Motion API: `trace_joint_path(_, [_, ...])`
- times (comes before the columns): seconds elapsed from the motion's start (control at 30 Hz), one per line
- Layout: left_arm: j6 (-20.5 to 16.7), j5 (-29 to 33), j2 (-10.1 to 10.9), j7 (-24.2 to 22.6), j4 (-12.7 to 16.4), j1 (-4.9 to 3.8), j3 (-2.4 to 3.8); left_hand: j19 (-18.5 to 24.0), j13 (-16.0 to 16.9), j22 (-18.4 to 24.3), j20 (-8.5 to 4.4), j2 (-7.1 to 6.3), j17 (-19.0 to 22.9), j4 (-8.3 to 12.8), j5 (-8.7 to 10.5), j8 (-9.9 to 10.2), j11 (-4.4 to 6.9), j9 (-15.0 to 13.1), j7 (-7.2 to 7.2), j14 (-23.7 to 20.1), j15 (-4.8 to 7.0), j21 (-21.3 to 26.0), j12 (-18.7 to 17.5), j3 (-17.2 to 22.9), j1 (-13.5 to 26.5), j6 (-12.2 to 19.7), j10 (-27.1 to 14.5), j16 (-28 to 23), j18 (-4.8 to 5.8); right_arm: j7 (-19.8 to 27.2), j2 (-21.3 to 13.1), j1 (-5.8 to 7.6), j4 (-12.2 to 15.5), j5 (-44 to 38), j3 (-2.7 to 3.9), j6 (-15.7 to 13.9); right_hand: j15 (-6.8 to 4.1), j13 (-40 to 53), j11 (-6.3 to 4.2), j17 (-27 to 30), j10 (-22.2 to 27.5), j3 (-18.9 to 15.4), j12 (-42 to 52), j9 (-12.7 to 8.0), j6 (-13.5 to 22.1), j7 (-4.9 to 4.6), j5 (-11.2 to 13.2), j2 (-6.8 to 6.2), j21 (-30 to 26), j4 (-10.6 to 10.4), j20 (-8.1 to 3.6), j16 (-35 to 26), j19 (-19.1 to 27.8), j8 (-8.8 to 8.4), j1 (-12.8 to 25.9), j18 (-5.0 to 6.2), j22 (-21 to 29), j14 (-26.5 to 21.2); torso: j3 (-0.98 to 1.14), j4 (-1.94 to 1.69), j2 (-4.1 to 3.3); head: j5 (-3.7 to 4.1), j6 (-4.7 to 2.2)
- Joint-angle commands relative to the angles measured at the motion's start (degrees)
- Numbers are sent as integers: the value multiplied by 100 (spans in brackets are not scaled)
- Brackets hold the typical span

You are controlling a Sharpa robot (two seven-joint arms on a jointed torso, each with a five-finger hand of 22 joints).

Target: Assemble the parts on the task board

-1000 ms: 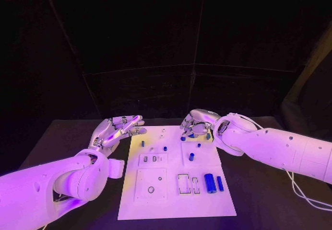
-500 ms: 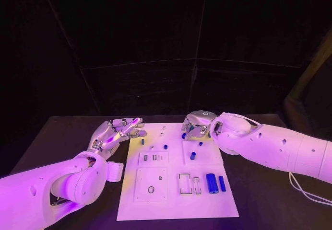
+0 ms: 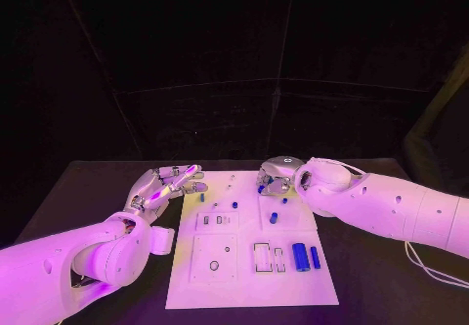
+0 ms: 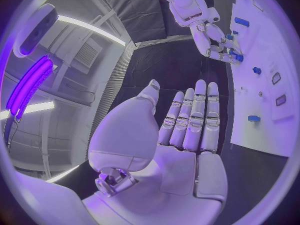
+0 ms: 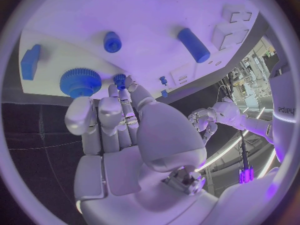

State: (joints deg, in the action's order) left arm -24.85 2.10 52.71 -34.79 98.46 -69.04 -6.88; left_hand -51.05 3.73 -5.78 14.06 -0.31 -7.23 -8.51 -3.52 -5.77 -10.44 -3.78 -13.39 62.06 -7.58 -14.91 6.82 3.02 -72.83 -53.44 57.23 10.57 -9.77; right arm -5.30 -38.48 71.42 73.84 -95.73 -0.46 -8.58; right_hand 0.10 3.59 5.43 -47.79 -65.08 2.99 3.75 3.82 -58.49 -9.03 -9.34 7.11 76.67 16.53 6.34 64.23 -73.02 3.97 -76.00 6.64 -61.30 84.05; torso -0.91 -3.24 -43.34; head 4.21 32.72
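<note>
Reaching to pinch small ridged blue gear (image 5: 119, 79), right hand (image 3: 278, 175), flat white task board (image 3: 303, 284)

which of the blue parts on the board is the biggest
The thick blue cylinder lying near the task board's near right corner, beside a slimmer blue cylinder. It is longer and fatter than the small blue pieces farther up the board.

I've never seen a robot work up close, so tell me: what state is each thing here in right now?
Left robot hand: open, fingers straight, holding nothing, beside the board.
Right robot hand: fingers curled, around a small blue part, not yet closed on it.
White board: flat on the table.
Two blue cylinders: lying on the board.
</note>
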Motion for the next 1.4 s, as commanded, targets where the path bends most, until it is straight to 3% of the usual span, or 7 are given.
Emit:
trace_joint_path(0.03, [96,-48,-7,19,-6,-11,5,-30,-3,6,12,46,-8,35,17,34,-12,5,-36,-8,-20,38,-31,-9,1,-31,42,-39,-75,-30,12,15,-10,-74,5,165,37,-6,10,-39,-11,123,-16,-5,-19,-3,24,-8,49,-5,31,68,-1,-29,75,-108,-34,83,0,-2,-10,0,12])
trace_joint_path(0.5, [124,-48,2,67,-2,-17,5,-33,-4,19,16,70,-14,65,16,57,-18,7,-42,-4,-24,52,-56,-4,-18,-26,35,-57,-75,-29,90,15,-119,-73,6,192,46,-4,10,-191,-74,861,-9,1,-96,-16,67,-136,215,-14,51,333,-13,-17,195,-130,-245,37,4,-7,-41,-11,36])
trace_joint_path(0.57, [126,-48,6,73,-3,-17,5,-34,-5,22,17,76,-15,72,15,62,-19,7,-42,-4,-25,55,-61,-3,-23,-24,33,-62,-75,-26,96,15,-135,-72,6,122,25,-1,7,-238,-153,1079,1,9,-169,3,326,-87,264,-7,41,390,-54,1,160,-144,-330,41,6,-4,-44,-10,36])
trace_joint_path(0.77, [132,-48,16,83,-4,-18,5,-36,-5,29,19,90,-17,93,15,74,-21,7,-44,-4,-27,64,-75,2,-37,-23,29,-74,-75,119,64,15,-62,106,15,-441,8,11,-35,-343,-369,1560,16,27,-362,-6,529,-100,415,-7,18,518,-207,39,100,-194,-606,54,2,0,-45,-15,41])
trace_joint_path(0.87, [136,-48,22,85,-3,-19,5,-36,-5,33,20,96,-18,102,15,79,-22,7,-44,-5,-28,67,-81,4,-43,-22,27,-79,-75,219,57,14,14,257,105,-833,13,8,-31,-343,-397,1733,-3,24,-388,-17,505,-186,438,-20,20,546,-208,22,136,-197,-631,47,2,-3,-46,-17,29])
trace_joint_path(1.07, [144,-48,29,90,-2,-22,5,-36,-5,37,21,104,-19,113,15,85,-22,7,-44,-6,-29,72,-88,7,-50,-22,26,-86,-75,283,101,14,44,399,172,-1290,27,5,-27,-376,-401,2115,-18,17,-412,-30,512,-356,485,-73,30,627,-212,-13,254,-204,-691,39,-13,-11,-43,-7,-2])
trace_joint_path(1.4, [172,-48,8,90,-17,-28,5,-36,-6,42,22,107,-20,123,16,92,-24,7,-43,-8,-31,78,-96,7,-53,-21,23,-95,-75,320,579,28,-475,449,197,-1097,46,-1,-1,-370,-325,2308,-26,8,-358,-52,540,-481,503,-119,47,661,-205,-33,320,-206,-710,29,0,-18,-68,-34,-21])
